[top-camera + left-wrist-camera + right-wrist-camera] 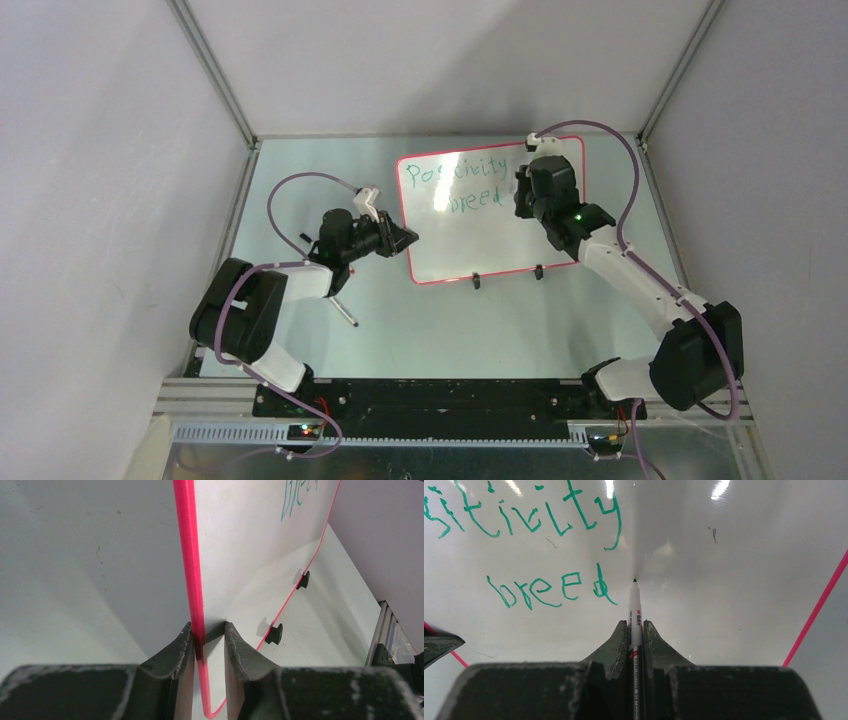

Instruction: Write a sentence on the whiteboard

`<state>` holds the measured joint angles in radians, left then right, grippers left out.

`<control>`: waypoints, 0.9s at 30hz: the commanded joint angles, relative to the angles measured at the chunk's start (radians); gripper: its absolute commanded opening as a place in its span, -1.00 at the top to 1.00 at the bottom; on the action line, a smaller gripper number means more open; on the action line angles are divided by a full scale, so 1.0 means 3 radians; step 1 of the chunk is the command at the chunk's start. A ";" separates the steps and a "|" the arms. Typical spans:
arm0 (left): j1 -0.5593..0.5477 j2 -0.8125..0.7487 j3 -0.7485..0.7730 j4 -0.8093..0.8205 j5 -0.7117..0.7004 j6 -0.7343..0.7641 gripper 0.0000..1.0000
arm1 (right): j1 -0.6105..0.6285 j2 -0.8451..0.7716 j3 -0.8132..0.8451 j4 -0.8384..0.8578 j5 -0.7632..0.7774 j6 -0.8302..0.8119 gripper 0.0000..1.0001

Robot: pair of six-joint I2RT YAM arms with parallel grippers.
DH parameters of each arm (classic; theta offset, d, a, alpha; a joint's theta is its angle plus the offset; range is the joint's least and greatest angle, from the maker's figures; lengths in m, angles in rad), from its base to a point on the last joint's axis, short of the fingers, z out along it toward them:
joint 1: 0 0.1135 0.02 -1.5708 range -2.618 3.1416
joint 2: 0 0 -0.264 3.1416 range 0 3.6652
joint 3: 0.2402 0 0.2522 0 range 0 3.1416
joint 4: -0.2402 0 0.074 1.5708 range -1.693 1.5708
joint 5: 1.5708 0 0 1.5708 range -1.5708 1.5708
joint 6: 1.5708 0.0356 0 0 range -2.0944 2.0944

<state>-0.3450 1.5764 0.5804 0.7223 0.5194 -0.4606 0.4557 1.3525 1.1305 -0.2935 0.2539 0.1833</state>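
The whiteboard (490, 245) stands tilted at the back middle of the table, red-pink rimmed. The sentence (465, 180) on it is in green and reads "Positivity" over "breed". My left gripper (408, 238) is shut on the board's lower left edge; in the left wrist view its fingers (182, 645) clamp the red rim of the whiteboard (240, 540). My right gripper (522, 195) is shut on a white marker (635, 610). The marker's tip is at the board just right of the "d" of the sentence (549, 590).
Two small black feet (477, 281) (539, 271) prop the board's lower edge. A thin whitish stick (345, 312) lies on the table under my left arm. Grey enclosure walls and metal posts close in the sides and back.
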 commanded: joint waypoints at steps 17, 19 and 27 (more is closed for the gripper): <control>-0.0054 -0.0068 0.0097 -0.0005 -0.0099 0.0209 0.53 | -0.0029 0.0080 0.0023 0.0191 -0.0071 0.0047 1.00; -0.0054 -0.0067 0.0099 -0.0005 -0.0096 0.0206 0.53 | -0.0029 0.0083 0.0022 0.0194 -0.0101 0.0048 1.00; -0.0056 -0.0069 0.0100 -0.0005 -0.0090 0.0206 0.53 | -0.0026 0.0091 0.0021 0.0170 -0.0200 0.0048 1.00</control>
<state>-0.3466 1.5764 0.5804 0.7204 0.5190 -0.4610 0.4484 1.3655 1.1305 -0.2790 0.2234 0.1875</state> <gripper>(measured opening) 0.265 0.136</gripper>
